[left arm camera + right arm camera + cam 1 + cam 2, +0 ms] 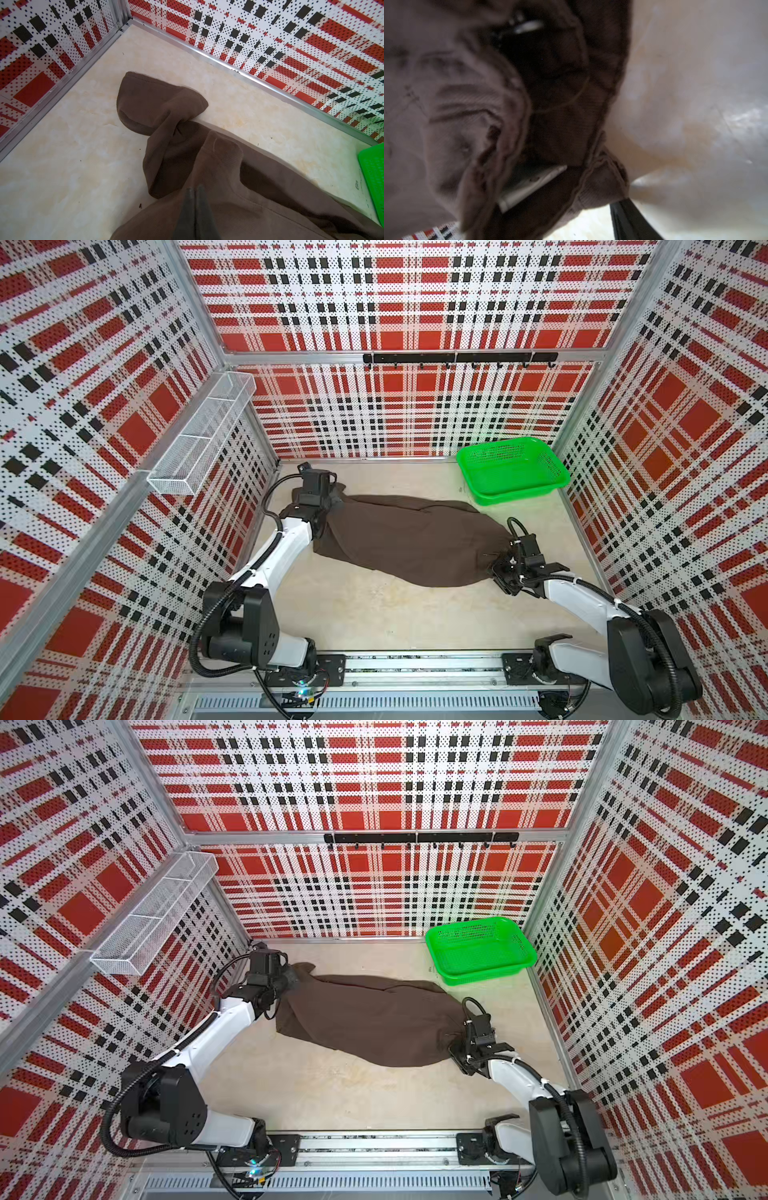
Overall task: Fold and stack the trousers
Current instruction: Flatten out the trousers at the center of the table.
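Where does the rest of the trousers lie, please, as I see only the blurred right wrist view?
Observer: In both top views the trousers stretch across the table, from the right gripper at the near right to the far left corner.
Operator: Thank you; is the other end held?
Observer: The left wrist view shows the left gripper shut but empty above the cloth there.
Operator: And where is the basket, please?
Observer: The green basket stands in the far right corner, close beside the trousers; whether they touch I cannot tell.
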